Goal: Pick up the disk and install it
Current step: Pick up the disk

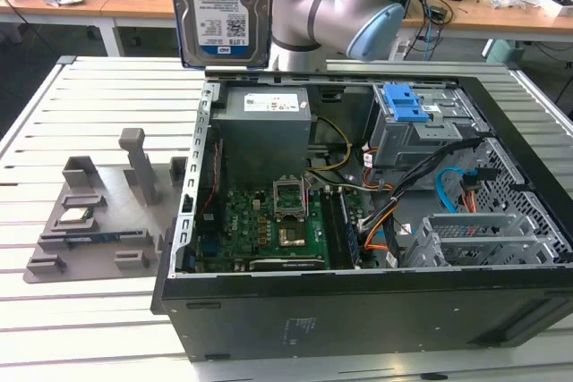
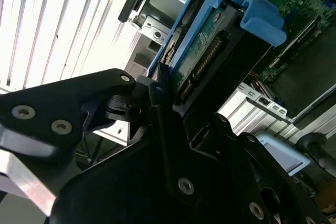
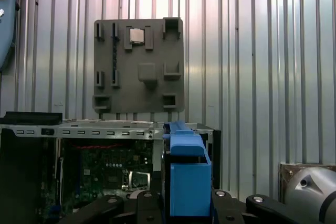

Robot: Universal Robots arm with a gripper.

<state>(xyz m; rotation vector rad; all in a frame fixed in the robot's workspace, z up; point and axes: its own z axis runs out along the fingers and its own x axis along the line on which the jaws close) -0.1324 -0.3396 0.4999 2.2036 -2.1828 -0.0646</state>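
Disk (image 1: pixel 224 8) is off the table, held upright in the air with its label side toward the exterior view, over the far edge of the open computer case (image 1: pixel 358 319). Gripper (image 2: pixel 157 85) is clenched on the disk's end, one finger on each side of the blue carrier (image 3: pixel 189 182). Grey parts tray (image 1: pixel 107 221) lies on the slatted table (image 1: pixel 89 337), at the exterior view's left of the case

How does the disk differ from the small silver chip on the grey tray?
The disk is held upright in the air by the gripper; the chip lies flat on the grey tray. The disk is a much larger rectangle in a blue carrier; the chip is a small bare square. The disk bears a white-and-blue label; the chip shows none. Both look metallic.
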